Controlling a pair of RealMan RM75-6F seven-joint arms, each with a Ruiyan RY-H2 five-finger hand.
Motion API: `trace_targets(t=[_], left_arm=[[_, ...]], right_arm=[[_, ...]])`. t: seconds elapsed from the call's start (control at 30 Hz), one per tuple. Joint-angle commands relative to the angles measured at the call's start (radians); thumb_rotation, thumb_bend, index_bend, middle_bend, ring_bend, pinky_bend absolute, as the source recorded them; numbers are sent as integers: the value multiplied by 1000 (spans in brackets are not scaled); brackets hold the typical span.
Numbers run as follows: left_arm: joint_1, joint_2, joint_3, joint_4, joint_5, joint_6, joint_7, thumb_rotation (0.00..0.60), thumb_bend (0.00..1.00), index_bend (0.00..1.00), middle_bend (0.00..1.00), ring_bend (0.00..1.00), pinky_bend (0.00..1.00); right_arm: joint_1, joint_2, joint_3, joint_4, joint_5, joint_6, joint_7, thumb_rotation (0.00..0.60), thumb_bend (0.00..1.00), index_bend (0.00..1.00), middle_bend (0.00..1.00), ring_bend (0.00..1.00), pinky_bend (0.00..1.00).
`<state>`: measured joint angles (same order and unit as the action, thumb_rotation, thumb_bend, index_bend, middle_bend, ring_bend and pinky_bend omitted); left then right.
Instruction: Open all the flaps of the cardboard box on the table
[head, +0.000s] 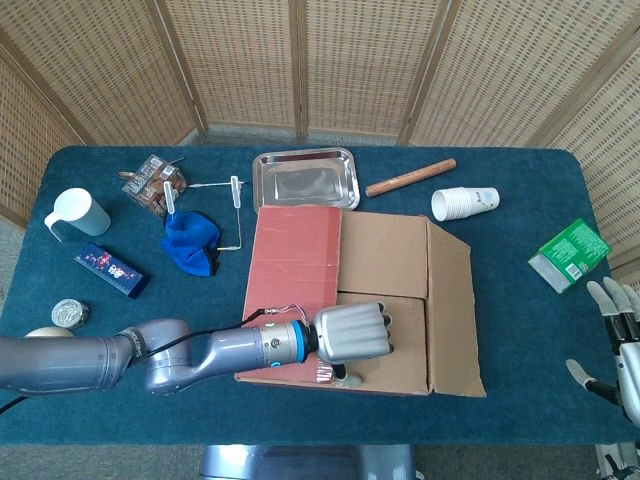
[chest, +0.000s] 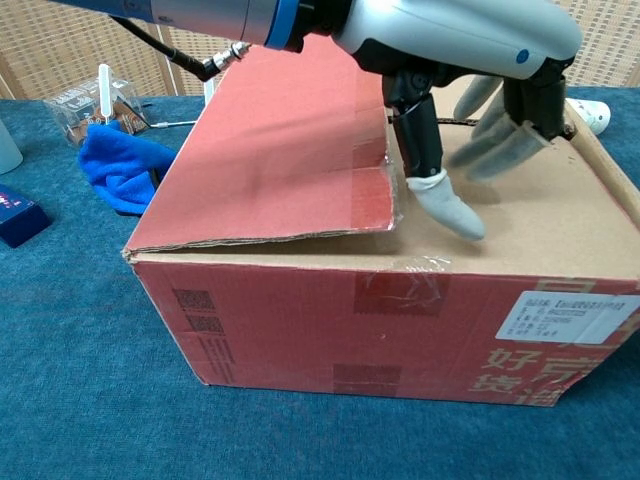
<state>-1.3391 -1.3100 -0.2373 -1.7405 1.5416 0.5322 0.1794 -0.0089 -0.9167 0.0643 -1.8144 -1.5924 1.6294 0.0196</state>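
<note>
Cardboard box (head: 360, 300) beneath left hand (head: 353, 335)

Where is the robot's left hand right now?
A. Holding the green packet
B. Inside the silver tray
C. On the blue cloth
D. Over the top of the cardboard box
D. The left hand hangs over the top of the cardboard box, near its front edge, with its fingers curled down toward the brown flap; the chest view shows them holding nothing.
</note>
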Motion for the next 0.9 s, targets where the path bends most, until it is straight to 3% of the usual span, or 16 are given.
trace_targets(t=[0.03, 0.37, 0.53, 0.73, 0.9], left_arm=[[-11, 4, 2, 0, -8, -7, 15, 363, 339, 623, 681, 476, 464], [-34, 31, -1, -35, -56, -23, 69, 380, 346, 729, 838, 584, 494], [-38, 56, 4, -56, -100, -30, 113, 389, 349, 744, 852, 598, 503], [-28, 47, 18, -55, -96, 9, 158, 414, 349, 651, 711, 497, 490], [-32, 27, 30, -39, -97, 14, 166, 448, 349, 642, 698, 479, 478]], right_arm=[[-1, -3, 2, 1, -6, 7, -2, 600, 182, 0, 0, 0, 0], [-4, -5, 0, -3, -17, 14, -3, 600, 192, 0, 0, 0, 0], [-6, -7, 0, -4, -27, 23, -2, 600, 198, 0, 0, 0, 0], [-7, -9, 0, -1, -32, 27, 0, 600, 197, 0, 0, 0, 0], [-10, -7, 3, 1, -32, 36, 6, 600, 196, 0, 0, 0, 0]])
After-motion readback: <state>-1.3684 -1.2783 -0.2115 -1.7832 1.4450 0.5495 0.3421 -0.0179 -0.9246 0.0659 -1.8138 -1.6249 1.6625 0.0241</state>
